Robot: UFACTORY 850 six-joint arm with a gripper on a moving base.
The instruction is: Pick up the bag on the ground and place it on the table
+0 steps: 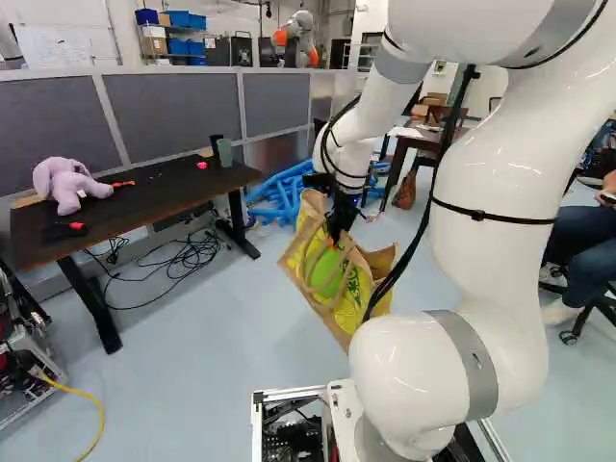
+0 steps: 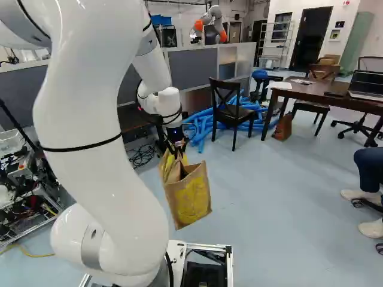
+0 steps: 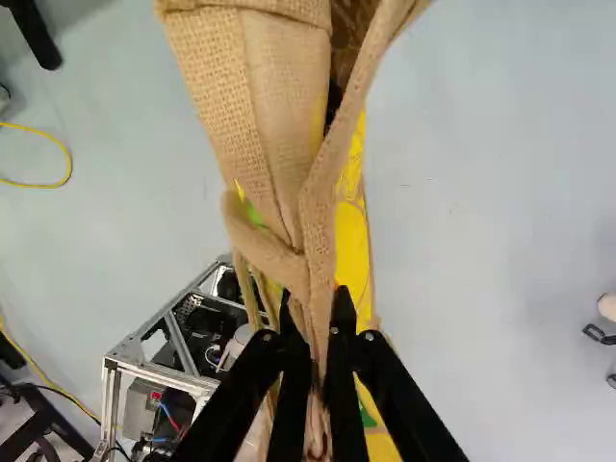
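The hand [image 3: 316, 308] was closed on the handles [image 3: 320, 226] of the bag [image 2: 192, 198], which hung apart from the tabletop [image 1: 144, 197]. Probably it needed first to rise fully above the tabletop, then swing over slowly.

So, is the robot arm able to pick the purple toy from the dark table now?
Probably not: the tool is shut on the bag by its handles. The toy itself lies uncovered, so a free tool might manage.

Floor [image 2: 257, 185], one: pale blue-grey, smooth. Partition [image 1: 173, 106], one: grey panels, light frames. Shelving [image 1: 166, 26], behind partition: blue bins [image 1: 180, 19]. Chair [image 2: 234, 113], dark, beside heaped blue tubes [image 2: 200, 125]. Far wall [image 2: 287, 7], white; door [image 2: 311, 39], dark.
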